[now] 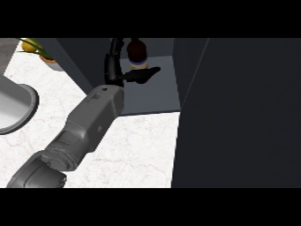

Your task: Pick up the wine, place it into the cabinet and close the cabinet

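The wine bottle, dark with a pale label, stands upright inside the open cabinet, on its grey shelf near the back. My left hand has reached into the cabinet on a grey forearm that comes up from the lower left. Its fingers point straight up along the bottle's left side. The thumb sticks out to the right in front of the bottle's base and hides it. The hand looks open and is not wrapped round the bottle. My right hand does not show.
The cabinet's dark door stands open and fills the right half of the view. A large grey round vessel lies at the left on the white marble counter. A small potted plant stands at the top left.
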Controlling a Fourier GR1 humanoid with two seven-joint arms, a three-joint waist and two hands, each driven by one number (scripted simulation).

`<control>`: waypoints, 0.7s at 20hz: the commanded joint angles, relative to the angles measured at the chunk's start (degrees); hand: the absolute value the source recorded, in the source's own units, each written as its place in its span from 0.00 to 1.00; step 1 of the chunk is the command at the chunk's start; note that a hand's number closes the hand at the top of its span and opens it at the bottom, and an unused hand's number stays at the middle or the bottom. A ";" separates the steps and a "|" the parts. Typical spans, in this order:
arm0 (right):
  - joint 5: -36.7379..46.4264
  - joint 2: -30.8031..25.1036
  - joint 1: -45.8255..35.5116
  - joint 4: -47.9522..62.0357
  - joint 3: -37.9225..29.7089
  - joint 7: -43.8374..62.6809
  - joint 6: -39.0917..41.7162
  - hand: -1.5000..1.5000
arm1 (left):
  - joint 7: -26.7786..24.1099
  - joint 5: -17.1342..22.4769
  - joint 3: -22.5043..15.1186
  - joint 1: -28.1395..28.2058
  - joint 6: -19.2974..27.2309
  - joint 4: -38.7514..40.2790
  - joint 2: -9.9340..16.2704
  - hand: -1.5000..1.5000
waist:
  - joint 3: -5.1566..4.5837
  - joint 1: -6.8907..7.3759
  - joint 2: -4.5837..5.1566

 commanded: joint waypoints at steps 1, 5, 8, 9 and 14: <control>-0.33 0.39 0.26 -1.32 1.08 0.00 -0.46 0.00 | -1.06 -0.85 -0.32 1.83 0.86 0.88 0.20 0.00 | -0.21 0.19 0.31; -1.83 -0.30 1.88 -3.91 0.86 0.92 0.66 0.00 | -3.91 0.59 1.54 3.70 0.04 -0.37 0.70 0.00 | -0.23 -0.25 0.33; -1.49 -0.01 -1.11 -2.08 -0.06 1.36 -0.46 0.00 | -3.73 0.48 1.76 3.46 -2.00 -0.58 1.53 0.00 | -0.27 -0.14 0.56; -1.76 -0.57 -1.09 -4.66 0.49 4.09 -0.69 0.00 | -4.43 0.09 1.54 3.65 -0.22 -0.44 0.50 0.00 | -0.27 0.01 0.24; -0.60 -0.14 0.93 -2.89 0.79 0.55 -0.17 0.00 | -6.96 -0.52 1.40 6.32 -4.92 -1.03 0.42 0.00 | -0.23 0.50 0.13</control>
